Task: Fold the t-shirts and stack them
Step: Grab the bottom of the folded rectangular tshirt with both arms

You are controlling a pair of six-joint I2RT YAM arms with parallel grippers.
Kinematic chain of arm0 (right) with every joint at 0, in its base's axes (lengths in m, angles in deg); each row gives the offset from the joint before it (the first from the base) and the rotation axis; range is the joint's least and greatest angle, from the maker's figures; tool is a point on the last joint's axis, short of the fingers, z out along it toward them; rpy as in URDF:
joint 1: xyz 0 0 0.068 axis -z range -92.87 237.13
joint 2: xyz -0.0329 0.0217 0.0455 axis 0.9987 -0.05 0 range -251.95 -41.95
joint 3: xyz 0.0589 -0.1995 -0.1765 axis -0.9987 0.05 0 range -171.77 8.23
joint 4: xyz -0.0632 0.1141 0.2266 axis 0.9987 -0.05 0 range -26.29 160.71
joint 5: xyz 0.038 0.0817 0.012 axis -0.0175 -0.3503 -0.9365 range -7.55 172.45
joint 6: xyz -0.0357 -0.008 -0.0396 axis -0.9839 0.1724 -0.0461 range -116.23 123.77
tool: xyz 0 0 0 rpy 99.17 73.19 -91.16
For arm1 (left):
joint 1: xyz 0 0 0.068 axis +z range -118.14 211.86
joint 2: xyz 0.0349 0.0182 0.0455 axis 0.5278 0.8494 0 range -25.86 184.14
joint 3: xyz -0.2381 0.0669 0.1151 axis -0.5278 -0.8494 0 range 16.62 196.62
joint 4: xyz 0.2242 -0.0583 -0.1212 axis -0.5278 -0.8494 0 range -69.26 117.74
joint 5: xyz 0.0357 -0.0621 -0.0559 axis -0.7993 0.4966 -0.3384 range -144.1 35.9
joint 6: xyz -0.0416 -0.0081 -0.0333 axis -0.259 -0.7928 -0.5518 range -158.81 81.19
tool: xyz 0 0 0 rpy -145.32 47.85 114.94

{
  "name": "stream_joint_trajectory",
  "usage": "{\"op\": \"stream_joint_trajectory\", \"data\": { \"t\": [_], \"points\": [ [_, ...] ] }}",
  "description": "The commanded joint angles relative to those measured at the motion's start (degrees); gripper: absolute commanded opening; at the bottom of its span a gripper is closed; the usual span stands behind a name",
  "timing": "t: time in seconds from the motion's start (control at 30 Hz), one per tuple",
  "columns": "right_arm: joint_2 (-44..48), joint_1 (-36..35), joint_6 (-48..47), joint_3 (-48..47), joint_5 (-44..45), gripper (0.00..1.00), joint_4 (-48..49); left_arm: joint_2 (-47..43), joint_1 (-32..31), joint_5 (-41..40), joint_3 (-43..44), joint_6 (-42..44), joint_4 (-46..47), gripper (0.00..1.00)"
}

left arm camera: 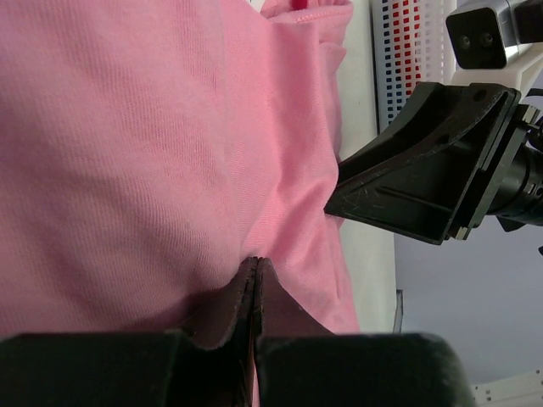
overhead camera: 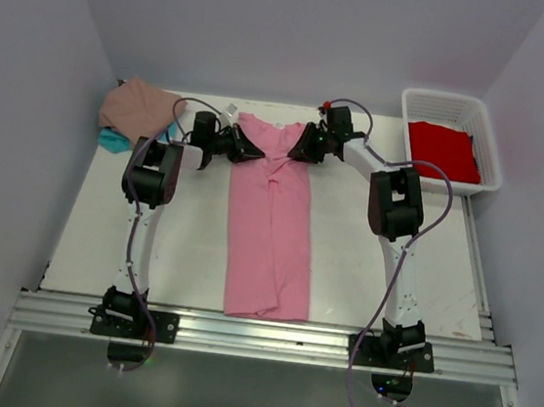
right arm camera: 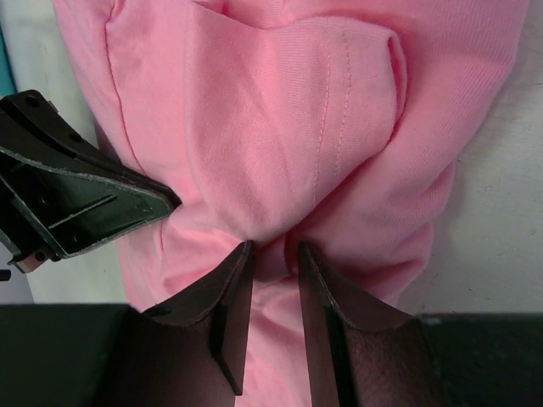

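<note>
- Layout shows only from above: pink shirt lies as a long strip down the table's middle, red shirt in the basket at 2 o'clock, tan shirt over teal shirt at 10 o'clock.
- Wrist views alone reveal the grips: left gripper pressed tight on a pinch of pink cloth; right gripper partly closed, a fold between its fingers.
- Both arms reach forward with elbows raised, grippers facing each other at the strip's 12 o'clock end.

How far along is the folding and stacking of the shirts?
Done: the pink shirt lies folded into a long narrow strip. In hand: the left end effector pinches its far end and the right end effector has its fingers still apart around the cloth, likely for the next fold. Left: the red shirt sits in the basket; the tan shirt lies bunched over the teal shirt at the far-left corner, so no neat stack shows.
</note>
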Motion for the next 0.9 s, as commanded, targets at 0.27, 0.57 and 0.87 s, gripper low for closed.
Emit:
{"op": "stream_joint_trajectory", "data": {
  "t": [0.27, 0.57, 0.87],
  "points": [
    [4.8, -0.3, 0.4, 1.3, -1.7, 0.31, 0.8, -1.1, 1.5, -0.1, -1.3, 0.1, 0.8, 0.00],
    [8.3, -0.3, 0.2, 4.7, -3.1, 0.35, 2.6, -0.8, 1.6, 0.1, -1.7, -0.2, 1.5, 0.00],
    [3.0, -0.3, 0.3, -1.0, -3.1, 0.33, 0.3, -1.2, 1.6, 0.5, -2.2, -0.6, 2.1, 0.00]
  ]
}}
